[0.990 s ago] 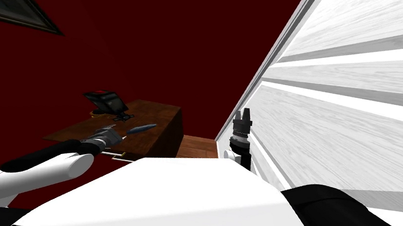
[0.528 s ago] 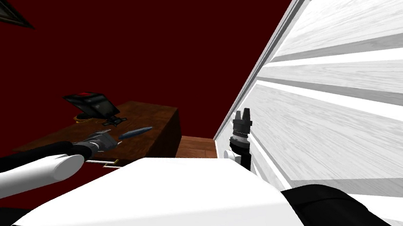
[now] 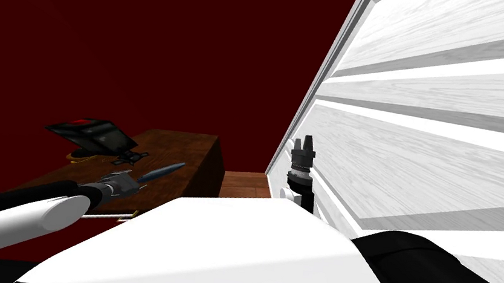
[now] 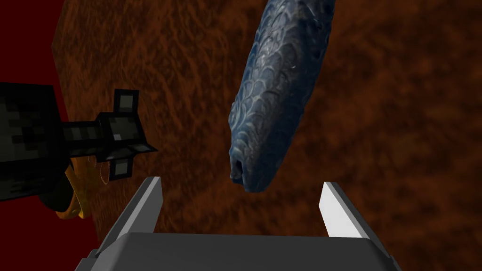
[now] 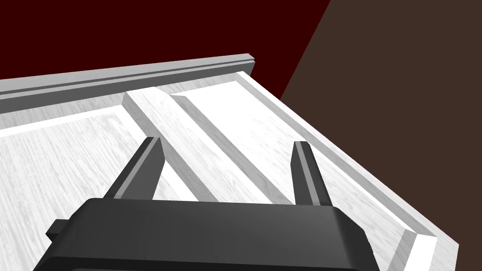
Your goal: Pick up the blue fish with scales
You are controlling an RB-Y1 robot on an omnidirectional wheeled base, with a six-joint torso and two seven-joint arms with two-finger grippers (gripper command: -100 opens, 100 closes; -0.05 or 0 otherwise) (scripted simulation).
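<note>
The blue fish with scales (image 4: 275, 99) is long and slim and lies on a dark brown wooden cabinet top (image 4: 400, 117). My left gripper (image 4: 241, 204) is open, and the fish's near end hangs just beyond the gap between the two fingers without touching either. In the head view the fish (image 3: 161, 171) lies on the cabinet (image 3: 183, 146) just past my left gripper (image 3: 131, 179). My right gripper (image 3: 307, 144) is raised beside a white panelled door and stands open (image 5: 228, 174) with nothing between its fingers.
A black blocky object (image 4: 70, 136) on a yellowish ring stands on the cabinet beside the fish, seen too in the head view as a black object (image 3: 93, 135). The white panelled door (image 3: 439, 143) rises at the right. A dark red wall (image 3: 167, 34) is behind the cabinet.
The whole head view has shifted, so I have moved; the cabinet and its things sit further left and lower. My left gripper has stayed close to the fish's near end. The right arm is unchanged.
</note>
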